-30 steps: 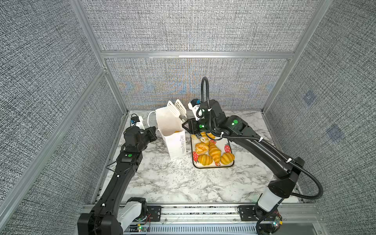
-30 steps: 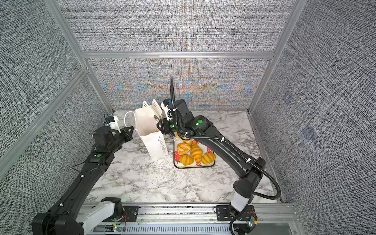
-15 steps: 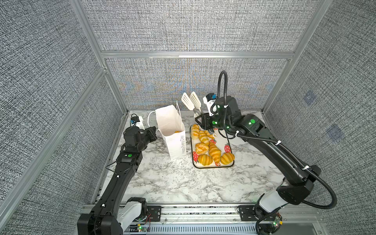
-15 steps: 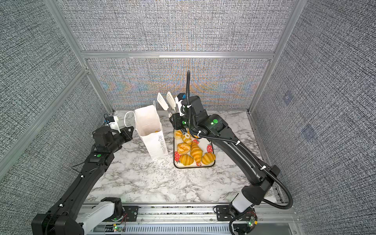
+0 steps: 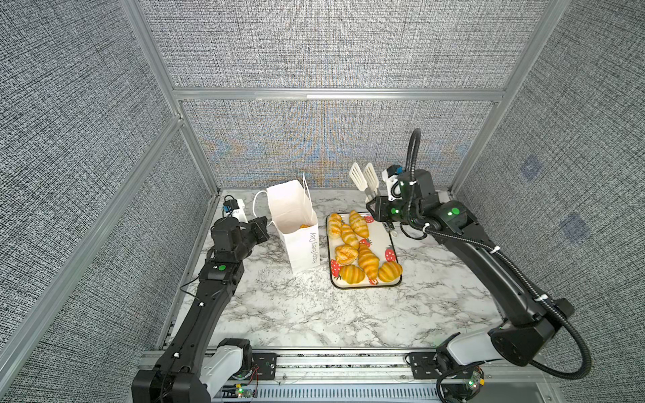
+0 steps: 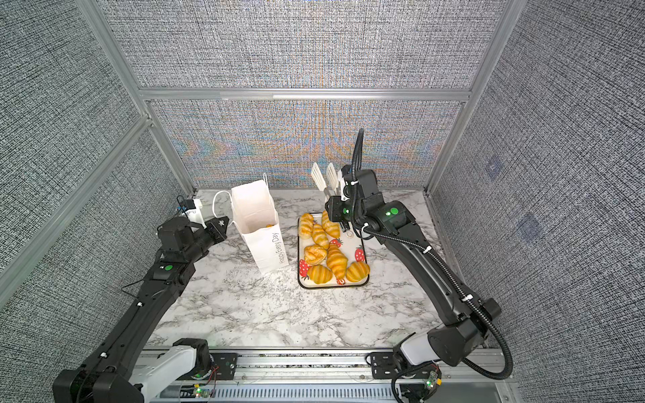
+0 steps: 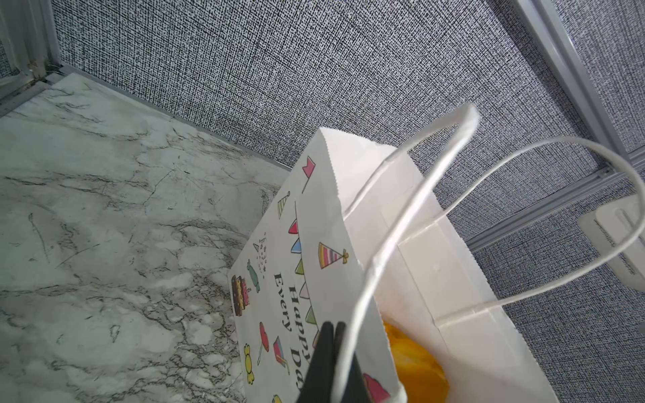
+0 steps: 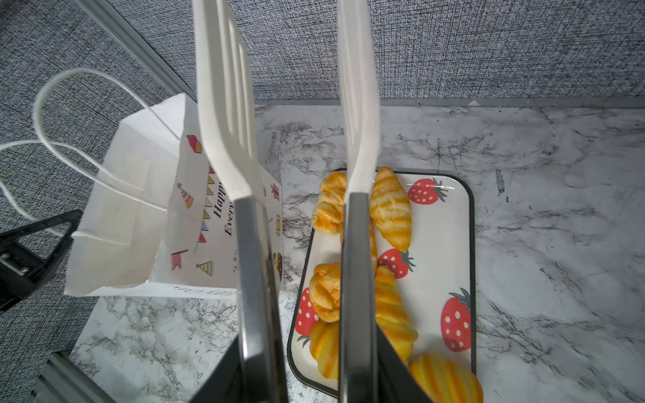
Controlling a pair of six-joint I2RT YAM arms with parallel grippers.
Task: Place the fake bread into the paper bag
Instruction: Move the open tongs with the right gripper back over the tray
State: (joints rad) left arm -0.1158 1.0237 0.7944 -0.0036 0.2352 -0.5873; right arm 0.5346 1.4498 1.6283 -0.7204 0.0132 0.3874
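right gripper, clamped on the white tongs, has swung back from the paper bag to the tray's far end, blades apart, empty. one fake bread now lies in the bag, rest on the tray. left gripper stays pinched shut at the bag handle.

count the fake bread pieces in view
8. On the tray, seven: far-left pastry, two croissants beside it, round bun mid-left, long croissant centre, two buns at the near edge. One piece shows inside the paper bag; more may hide there.

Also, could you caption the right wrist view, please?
Open tongs aloft near the strawberry tray of fake bread, paper bag alongside.
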